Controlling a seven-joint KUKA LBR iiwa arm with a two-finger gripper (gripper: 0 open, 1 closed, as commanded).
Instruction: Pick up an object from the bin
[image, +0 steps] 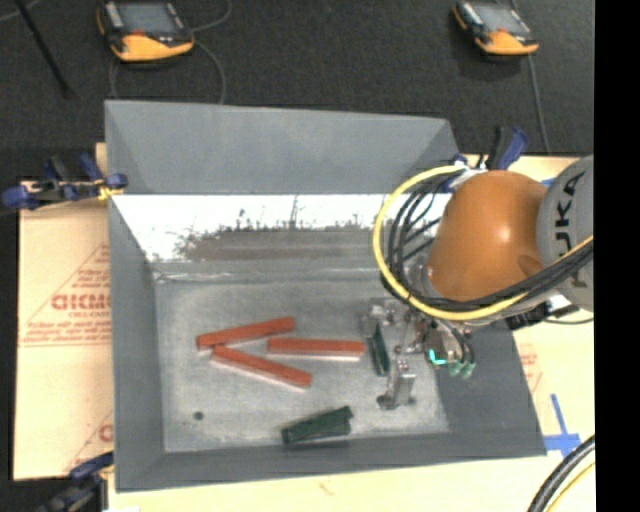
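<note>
Orange wrist cover (480, 235) and looped cables (384, 250) uppermost, hiding much of the jaws just right of three red bars (262, 368); open or closed, cannot tell. Touching or just beside them, unclear which: small dark green piece (378, 350). Below the bars, dark green block (317, 425).

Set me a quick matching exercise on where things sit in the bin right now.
Things:
1. three red sticks
2. long green block
3. gripper

Places:
A. right side of the bin floor
B. by the wall at the view's bottom
C. left of middle, lying close together

Pairs: 1-C, 2-B, 3-A.
</note>
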